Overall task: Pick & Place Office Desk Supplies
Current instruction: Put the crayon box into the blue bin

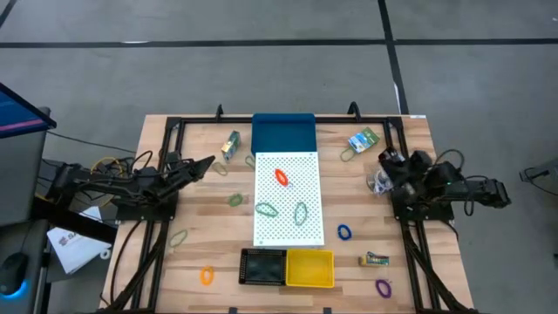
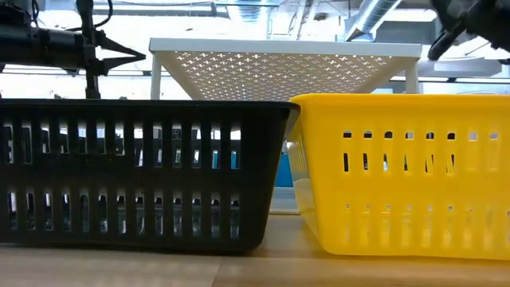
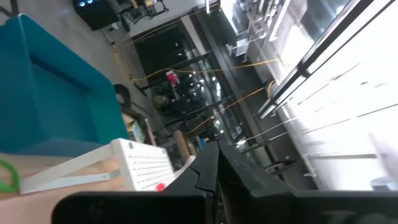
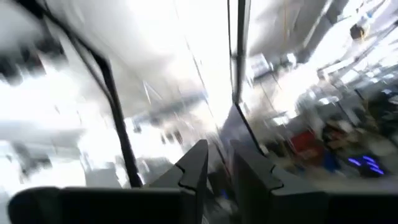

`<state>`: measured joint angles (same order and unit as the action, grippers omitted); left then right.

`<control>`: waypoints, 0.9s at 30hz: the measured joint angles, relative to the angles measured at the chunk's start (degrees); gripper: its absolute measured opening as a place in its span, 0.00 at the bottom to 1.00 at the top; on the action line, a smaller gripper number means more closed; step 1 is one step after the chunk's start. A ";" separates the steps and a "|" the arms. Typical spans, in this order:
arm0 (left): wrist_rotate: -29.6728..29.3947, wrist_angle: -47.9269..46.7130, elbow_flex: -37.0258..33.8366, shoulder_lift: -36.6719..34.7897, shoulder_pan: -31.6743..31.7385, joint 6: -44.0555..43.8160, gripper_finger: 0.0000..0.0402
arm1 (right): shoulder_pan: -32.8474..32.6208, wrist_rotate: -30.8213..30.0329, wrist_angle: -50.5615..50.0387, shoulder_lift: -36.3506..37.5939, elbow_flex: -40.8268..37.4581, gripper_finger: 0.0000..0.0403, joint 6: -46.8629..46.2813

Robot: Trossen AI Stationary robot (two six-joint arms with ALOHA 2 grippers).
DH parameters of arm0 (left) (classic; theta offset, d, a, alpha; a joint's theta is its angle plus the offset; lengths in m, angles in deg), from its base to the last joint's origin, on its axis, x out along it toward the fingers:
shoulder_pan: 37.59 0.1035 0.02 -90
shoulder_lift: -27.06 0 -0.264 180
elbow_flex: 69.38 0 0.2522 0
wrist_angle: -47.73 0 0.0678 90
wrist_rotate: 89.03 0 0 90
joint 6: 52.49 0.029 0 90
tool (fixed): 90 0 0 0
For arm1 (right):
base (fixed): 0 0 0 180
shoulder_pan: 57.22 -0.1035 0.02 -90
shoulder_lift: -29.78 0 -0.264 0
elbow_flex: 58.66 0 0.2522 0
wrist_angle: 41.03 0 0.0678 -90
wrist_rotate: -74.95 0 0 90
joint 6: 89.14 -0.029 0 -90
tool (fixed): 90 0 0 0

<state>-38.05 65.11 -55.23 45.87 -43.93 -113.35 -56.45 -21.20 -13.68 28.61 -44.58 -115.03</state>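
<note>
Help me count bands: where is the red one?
High view: the red rubber band lies on the white perforated board, near its far end, just before the blue bin.

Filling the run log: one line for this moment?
left tool: shut, empty, raised left of white board | right tool: near packet, grip unclear | black basket, yellow basket: empty

**Even light overhead, wrist cams a smeary mess**

The overhead shot was evenly lit and pretty soft, with barely any shadows on the table [image 1: 192, 218]. Small stuff looked mushy but colours read fine. The low cam was strongly backlit: windows behind blew out to white, the black basket [image 2: 143, 175] went nearly silhouette, and the yellow basket [image 2: 406, 171] stayed bright and crisp. The left wrist cam had glaring white panes and a soft foreground. The right wrist cam was heavily motion-blurred and streaky, washed out nearly all over.
</note>
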 joint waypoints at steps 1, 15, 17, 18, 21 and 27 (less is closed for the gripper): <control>0.02 0.00 0.00 0.63 0.00 0.03 0.00 | 0.00 -1.56 1.99 -0.02 0.00 0.16 -1.63; 3.42 9.98 0.00 7.19 1.20 3.43 0.00 | 0.13 -5.48 5.49 -0.04 7.32 0.16 -14.01; 3.41 9.97 0.00 7.19 1.18 5.03 0.00 | 0.13 -6.82 4.19 -0.08 8.22 0.16 -12.99; 3.43 9.97 0.00 7.21 1.18 5.79 0.00 | 0.13 -7.48 3.39 -0.07 8.86 0.16 -12.33; 3.43 9.97 0.00 7.19 1.18 6.51 0.03 | 0.13 -8.88 0.17 -0.08 10.77 0.16 -11.18; 3.89 9.99 0.00 7.19 1.18 8.34 0.16 | 0.06 -8.66 -1.64 -3.97 14.80 0.16 -11.01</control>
<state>-34.17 75.09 -55.23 53.06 -42.75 -105.01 -56.39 -29.86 -15.33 24.64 -29.77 -126.04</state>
